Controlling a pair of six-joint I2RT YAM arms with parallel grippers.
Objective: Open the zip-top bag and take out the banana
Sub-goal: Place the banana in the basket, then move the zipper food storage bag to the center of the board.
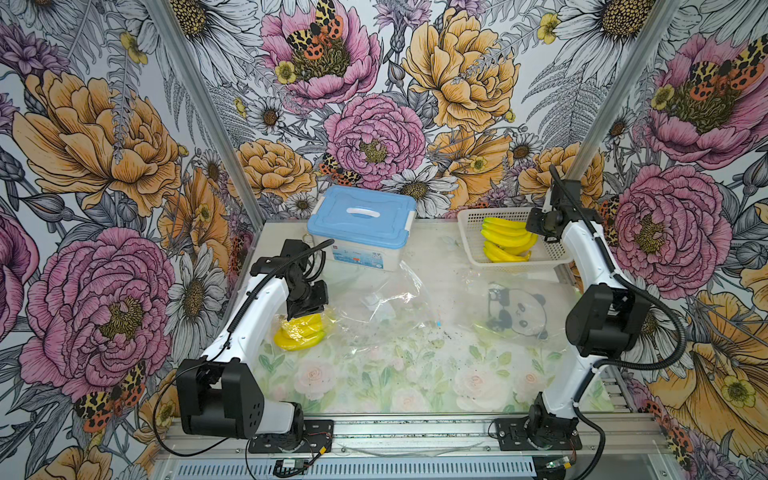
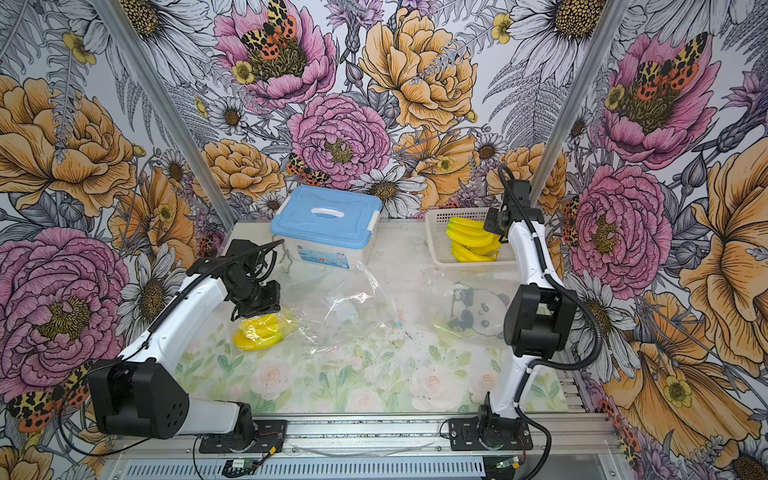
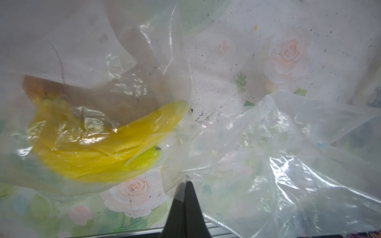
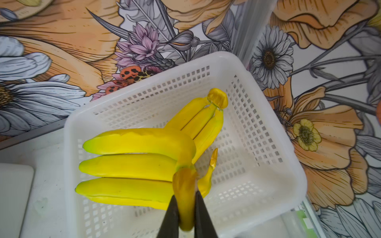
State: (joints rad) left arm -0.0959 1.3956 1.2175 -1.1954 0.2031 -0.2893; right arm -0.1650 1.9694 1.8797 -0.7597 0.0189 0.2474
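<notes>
right wrist: right jaws pinch banana [image 4: 132,164] stem over basket [image 4: 257,131]; left wrist: left jaws pressed together on bag [image 3: 268,164].

Crinkled, glaring plastic of the zip-top bag [image 3: 268,156] blurs the banana bunch [image 3: 92,156] inside it. Print on the blue-lidded storage box [image 1: 361,226] is too small to read.

floral mat [image 1: 374,382]: dirt-speckled | blue-lidded storage box [image 1: 360,226]: shut, at its far end | white basket [image 1: 468,235]: near the box

Left arm [image 1: 253,320], right arm [image 1: 582,249]: white link shells, black joint housings [image 1: 598,320], black corrugated cable conduit [image 1: 680,332], black base plates [image 1: 509,438] with screws.
</notes>
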